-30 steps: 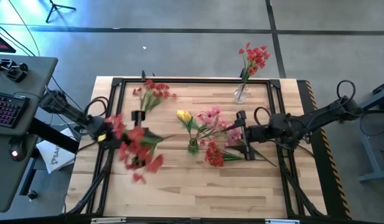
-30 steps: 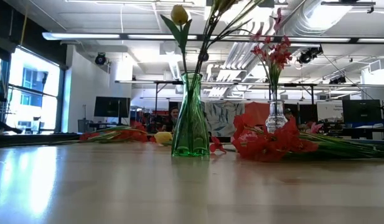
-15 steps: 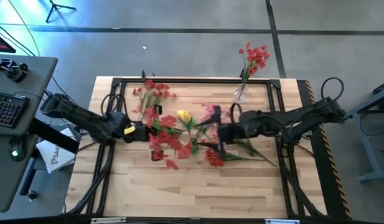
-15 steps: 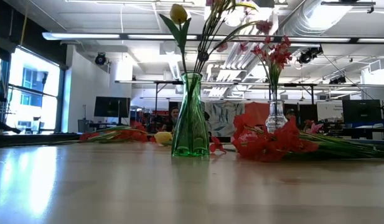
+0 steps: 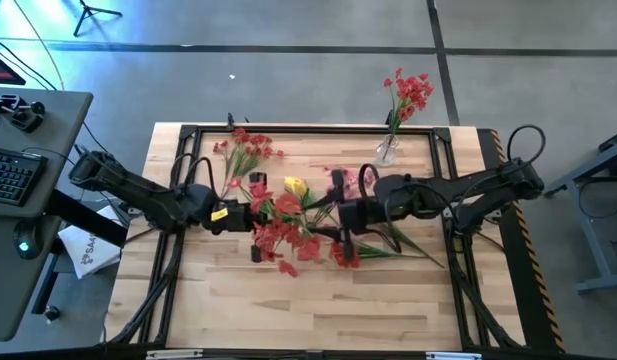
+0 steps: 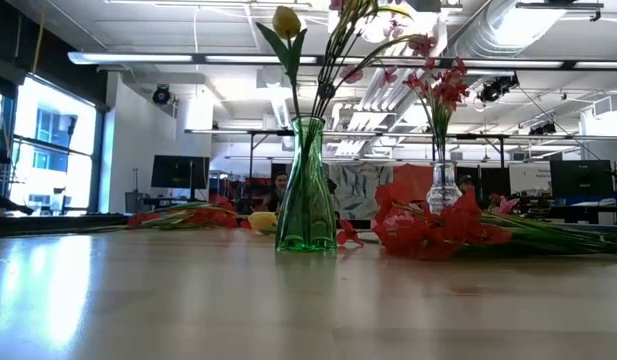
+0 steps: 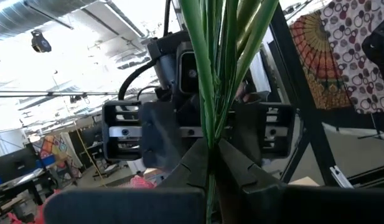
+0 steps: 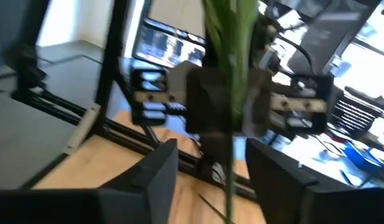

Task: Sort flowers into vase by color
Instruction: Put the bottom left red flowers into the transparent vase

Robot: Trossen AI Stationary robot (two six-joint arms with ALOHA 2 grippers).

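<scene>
Over mid-tabletop (image 5: 388, 300) my left gripper (image 7: 210, 163) pinches a red flower bunch (image 5: 283, 232) by its stems, offering them between my right gripper (image 8: 211, 163)'s half-parted fingers, apparently for a handover.

From above, the green vase (image 5: 310, 236) is almost wholly covered by red blooms and leaves, and both pincers are buried in the same tangle. At surface height, the tops of the stems in that vase run off the upper edge. The right wrist camera shows the green stems (image 8: 228, 74) smeared by blur, their blooms cut off. In the left wrist picture the stems (image 7: 218, 68) also leave the frame before any bloom shows.
</scene>
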